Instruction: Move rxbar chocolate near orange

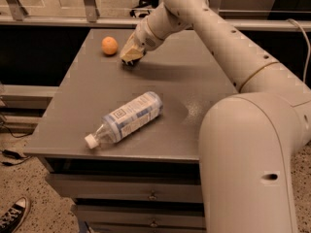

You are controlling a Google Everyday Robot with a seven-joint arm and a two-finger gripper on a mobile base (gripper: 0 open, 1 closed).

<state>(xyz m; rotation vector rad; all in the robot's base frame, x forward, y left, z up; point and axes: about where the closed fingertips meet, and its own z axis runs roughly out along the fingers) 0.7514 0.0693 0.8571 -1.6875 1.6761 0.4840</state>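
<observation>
gripper [131,57]: low over the far part of the table [194,81], just right of the orange [110,45], not touching it
grip state: cannot tell
rxbar chocolate [128,63]: only a dark sliver under the gripper tip, at table level; long axis unreadable
key relation: orange lies left of the gripper, slightly farther back, narrow gap
water bottle [127,118]: on its side, well apart
next, probably: set the bar down here
</observation>
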